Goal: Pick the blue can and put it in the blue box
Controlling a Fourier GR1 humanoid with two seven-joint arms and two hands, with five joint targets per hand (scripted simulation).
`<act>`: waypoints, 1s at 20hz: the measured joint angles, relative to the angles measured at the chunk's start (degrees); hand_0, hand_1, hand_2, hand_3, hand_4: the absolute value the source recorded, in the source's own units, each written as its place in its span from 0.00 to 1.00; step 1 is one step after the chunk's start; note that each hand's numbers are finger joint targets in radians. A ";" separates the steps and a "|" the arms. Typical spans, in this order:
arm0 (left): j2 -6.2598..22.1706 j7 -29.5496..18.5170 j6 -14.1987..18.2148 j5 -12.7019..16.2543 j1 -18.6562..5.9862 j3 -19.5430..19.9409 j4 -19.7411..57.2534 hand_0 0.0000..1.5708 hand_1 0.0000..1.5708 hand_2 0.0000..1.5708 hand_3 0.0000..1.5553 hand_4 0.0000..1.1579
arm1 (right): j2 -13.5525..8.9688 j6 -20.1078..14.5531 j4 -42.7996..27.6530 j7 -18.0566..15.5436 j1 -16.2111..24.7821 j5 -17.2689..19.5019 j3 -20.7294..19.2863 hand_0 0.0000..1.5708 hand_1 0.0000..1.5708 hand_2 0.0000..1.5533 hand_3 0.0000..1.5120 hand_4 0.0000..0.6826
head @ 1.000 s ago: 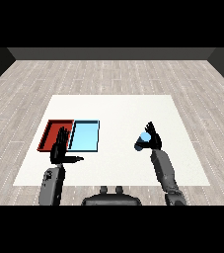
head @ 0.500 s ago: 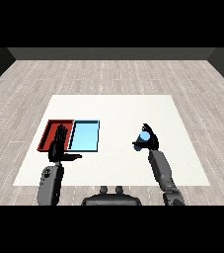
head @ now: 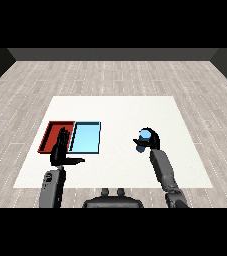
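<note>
A grey plank floor runs back to a dark wall, and on it stands the white table [head: 120,107] with two trays lying side by side near its left part — the red tray [head: 48,136] on the outside and the light blue tray [head: 86,137] touching its right edge.

The right hand [head: 152,140] sits well to the right of both trays, its forearm rising from the lower right. Its fingers and thumb are curled round the blue can [head: 144,135], which shows between the thumb on the left and the fingers arching over the right and top. The can's pale blue round end faces up and toward the viewer, so its long axis appears roughly upright, perhaps leaning a little; its dark blue body shows in part above and below the thumb. Whether the can touches the table cannot be told.

The left hand [head: 61,150] is held upright with straight, relaxed fingers pointing away across the table and the thumb stretched out to the right. Its fingertips overlap the far right part of the red tray — the light blue tray lies just to the right of those fingers. It holds nothing.
</note>
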 measured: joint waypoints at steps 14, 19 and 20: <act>-1.32 2.11 -0.08 -0.73 -0.92 -3.96 0.89 0.00 0.00 0.00 0.00 0.00 | 3.29 -3.93 -21.39 9.07 0.31 4.10 8.47 0.93 0.93 0.94 0.95 0.93; -2.24 5.43 -0.22 1.10 -3.24 -5.88 2.50 0.00 0.00 0.00 0.00 0.00 | 3.99 -4.41 -25.27 10.79 -0.14 4.36 10.27 0.95 0.95 0.94 0.95 0.93; -2.43 5.81 -0.07 1.25 -3.40 -6.35 2.56 0.00 0.00 0.00 0.00 0.00 | 4.28 -4.66 -25.99 11.02 0.17 4.50 10.79 0.95 0.95 0.94 0.95 0.93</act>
